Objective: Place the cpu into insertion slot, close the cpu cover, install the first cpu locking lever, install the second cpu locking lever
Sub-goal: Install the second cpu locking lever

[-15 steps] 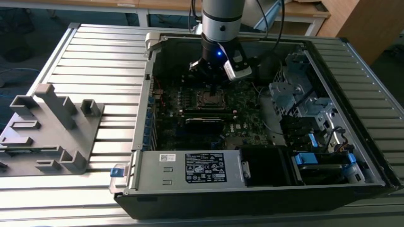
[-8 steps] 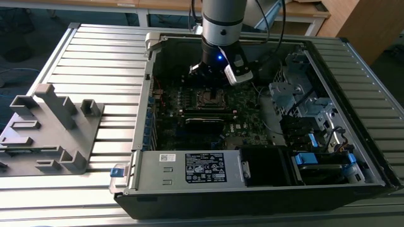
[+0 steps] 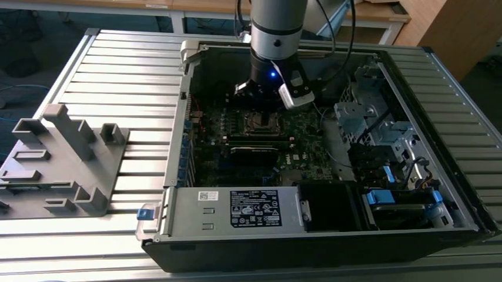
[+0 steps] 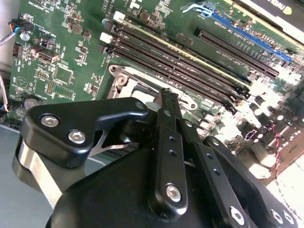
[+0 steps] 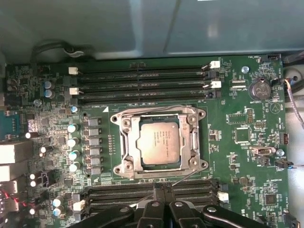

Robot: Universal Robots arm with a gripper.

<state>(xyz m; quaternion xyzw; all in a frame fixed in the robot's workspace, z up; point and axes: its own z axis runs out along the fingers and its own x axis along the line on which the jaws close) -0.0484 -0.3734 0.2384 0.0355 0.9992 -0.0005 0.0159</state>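
In the first wrist view the cpu (image 5: 159,142), a dull silver square, lies inside the insertion slot (image 5: 124,166) on the green motherboard. The cpu cover (image 5: 194,142), a silver frame, lies flat around it. One thin wire lever (image 5: 161,107) runs along the socket's far side. A second lever (image 5: 187,175) sticks out at a slant from the near corner toward my fingertips. My gripper (image 5: 159,189) is shut, its tips just off that corner; whether they touch the lever I cannot tell. In the second wrist view the gripper (image 4: 166,95) hangs over the socket corner (image 4: 124,80). In the exterior view the gripper (image 3: 265,106) hovers above the slot (image 3: 261,122).
Long black memory slots (image 5: 142,78) flank the socket on both sides. The open computer case (image 3: 176,147) walls in the board, with a power supply (image 3: 235,208) at the front and a drive cage (image 3: 377,117) on the exterior view's right. A grey fixture (image 3: 63,158) stands outside.
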